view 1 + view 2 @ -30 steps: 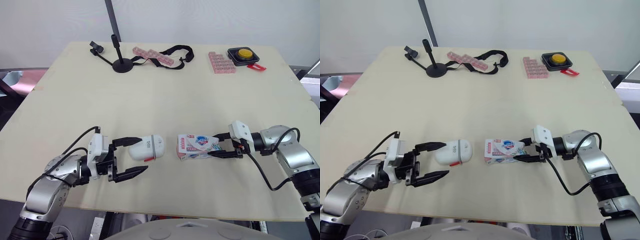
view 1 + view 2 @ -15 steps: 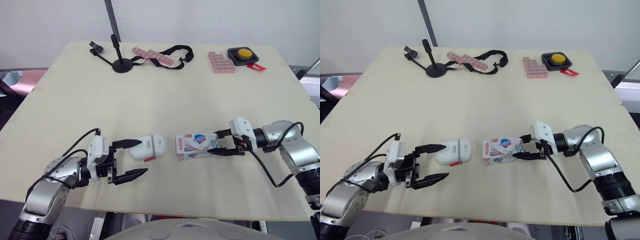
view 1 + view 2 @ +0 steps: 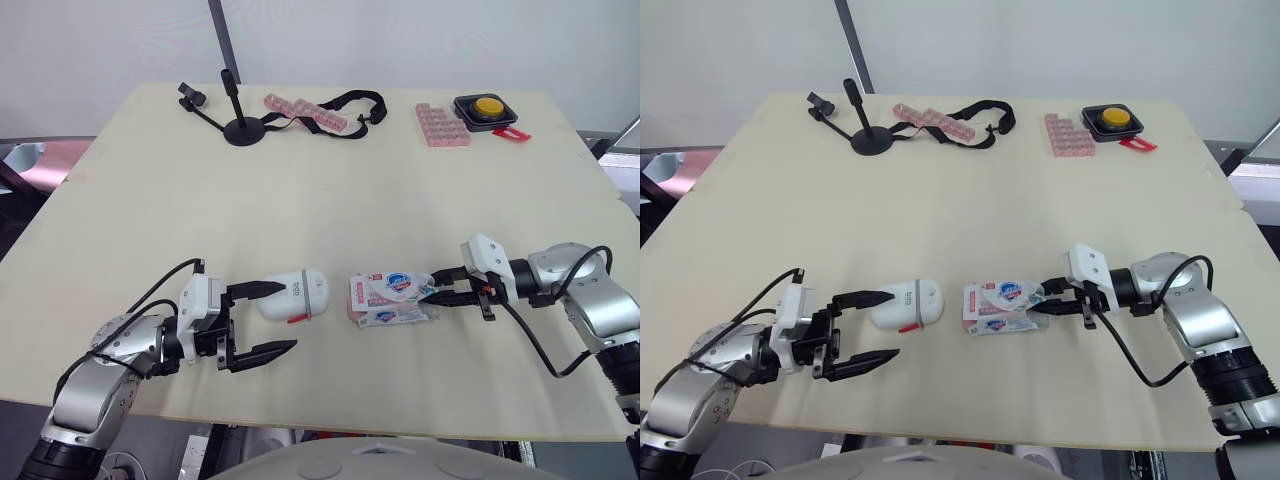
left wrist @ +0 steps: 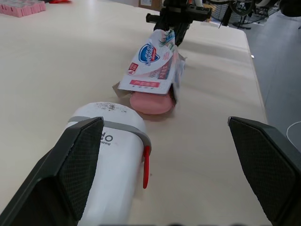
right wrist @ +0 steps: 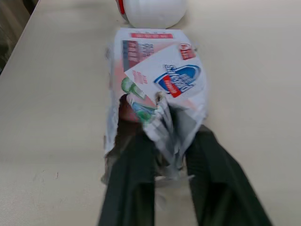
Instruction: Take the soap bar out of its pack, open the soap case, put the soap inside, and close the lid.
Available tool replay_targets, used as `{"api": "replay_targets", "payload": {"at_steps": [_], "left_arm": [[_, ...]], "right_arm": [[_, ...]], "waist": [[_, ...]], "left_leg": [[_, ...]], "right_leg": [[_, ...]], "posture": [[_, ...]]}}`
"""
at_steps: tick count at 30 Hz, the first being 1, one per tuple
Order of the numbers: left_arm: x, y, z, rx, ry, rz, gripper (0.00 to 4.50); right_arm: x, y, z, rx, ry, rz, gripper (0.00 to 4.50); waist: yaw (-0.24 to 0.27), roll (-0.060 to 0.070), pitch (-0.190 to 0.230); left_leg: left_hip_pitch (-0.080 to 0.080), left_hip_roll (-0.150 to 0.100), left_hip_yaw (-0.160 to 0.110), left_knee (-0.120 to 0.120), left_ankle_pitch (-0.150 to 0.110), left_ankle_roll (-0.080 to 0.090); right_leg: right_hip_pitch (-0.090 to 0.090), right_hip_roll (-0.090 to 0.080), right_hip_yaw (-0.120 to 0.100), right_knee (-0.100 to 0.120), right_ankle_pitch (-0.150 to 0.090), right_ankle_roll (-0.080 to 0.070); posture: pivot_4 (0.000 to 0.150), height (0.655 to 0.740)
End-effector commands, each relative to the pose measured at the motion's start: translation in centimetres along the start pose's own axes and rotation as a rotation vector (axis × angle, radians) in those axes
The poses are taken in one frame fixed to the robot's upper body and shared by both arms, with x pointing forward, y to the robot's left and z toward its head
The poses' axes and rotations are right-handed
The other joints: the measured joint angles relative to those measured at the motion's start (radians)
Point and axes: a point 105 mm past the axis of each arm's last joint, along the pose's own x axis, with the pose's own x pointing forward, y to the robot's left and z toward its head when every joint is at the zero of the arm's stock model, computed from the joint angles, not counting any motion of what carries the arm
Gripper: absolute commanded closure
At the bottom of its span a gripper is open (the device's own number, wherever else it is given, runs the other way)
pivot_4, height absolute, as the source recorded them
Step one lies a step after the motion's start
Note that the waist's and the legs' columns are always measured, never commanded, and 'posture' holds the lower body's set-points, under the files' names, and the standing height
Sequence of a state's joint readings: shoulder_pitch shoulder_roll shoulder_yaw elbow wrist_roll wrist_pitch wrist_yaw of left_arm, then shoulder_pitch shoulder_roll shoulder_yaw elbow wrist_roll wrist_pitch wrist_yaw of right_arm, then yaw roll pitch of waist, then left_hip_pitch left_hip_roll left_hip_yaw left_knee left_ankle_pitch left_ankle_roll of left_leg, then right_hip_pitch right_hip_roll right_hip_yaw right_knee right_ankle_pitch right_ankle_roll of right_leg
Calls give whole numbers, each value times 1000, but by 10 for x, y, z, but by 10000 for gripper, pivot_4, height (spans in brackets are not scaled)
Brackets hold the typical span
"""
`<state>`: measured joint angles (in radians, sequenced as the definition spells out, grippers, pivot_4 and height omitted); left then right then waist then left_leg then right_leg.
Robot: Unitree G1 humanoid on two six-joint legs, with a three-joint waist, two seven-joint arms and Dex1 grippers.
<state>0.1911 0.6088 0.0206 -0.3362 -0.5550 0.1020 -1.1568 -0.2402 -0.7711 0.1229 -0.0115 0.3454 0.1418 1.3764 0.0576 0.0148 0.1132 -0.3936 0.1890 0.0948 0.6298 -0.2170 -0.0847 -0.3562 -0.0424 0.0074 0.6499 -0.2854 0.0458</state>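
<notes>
The soap pack [image 3: 390, 297], white with a blue logo, lies at the middle of the table near the front. My right gripper [image 3: 441, 293] is shut on its crumpled right end [image 5: 165, 123]. A pink soap bar [image 4: 151, 103] sticks out of the pack's other end, facing the soap case. The white soap case [image 3: 296, 295], with its grey band and red clasp, lies closed just left of the pack. My left gripper [image 3: 288, 316] stands open at the case's left end, its upper finger beside the case and the lower one nearer the table's front.
Along the far edge stand a black stand [image 3: 243, 128], a black strap [image 3: 352, 103] with pink blocks [image 3: 305, 111], more pink blocks [image 3: 442, 125] and a yellow button in a black box [image 3: 487, 108]. The table's front edge is nearer to me than both grippers.
My right gripper, open around the pack's end a second ago, has shut on it and nudged the pack slightly left. The left gripper and case have barely moved.
</notes>
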Motion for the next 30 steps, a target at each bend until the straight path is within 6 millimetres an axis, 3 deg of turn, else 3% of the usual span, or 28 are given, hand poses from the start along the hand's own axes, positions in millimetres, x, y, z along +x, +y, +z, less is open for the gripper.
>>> {"api": "replay_targets", "payload": {"at_steps": [1, 22, 30], "left_arm": [[-1, -1, 6, 30, -10, -2, 0], [-2, -3, 2, 19, 7, -21, 0], [-4, -5, 0, 7, 29, -51, 0]], "right_arm": [[-7, -4, 11, -47, -19, -25, 39884], [-26, -19, 46, -189, -39, -173, 39884], [-58, -17, 36, -198, 19, -240, 39884]], "waist": [[0, 0, 0], [0, 0, 0], [2, 0, 0]], "left_leg": [[0, 0, 0, 0, 0, 0], [0, 0, 0, 0, 0, 0], [0, 0, 0, 0, 0, 0]], "right_leg": [[0, 0, 0, 0, 0, 0], [0, 0, 0, 0, 0, 0], [0, 0, 0, 0, 0, 0]], "posture": [[1500, 7395], [1500, 7395], [1500, 7395]]}}
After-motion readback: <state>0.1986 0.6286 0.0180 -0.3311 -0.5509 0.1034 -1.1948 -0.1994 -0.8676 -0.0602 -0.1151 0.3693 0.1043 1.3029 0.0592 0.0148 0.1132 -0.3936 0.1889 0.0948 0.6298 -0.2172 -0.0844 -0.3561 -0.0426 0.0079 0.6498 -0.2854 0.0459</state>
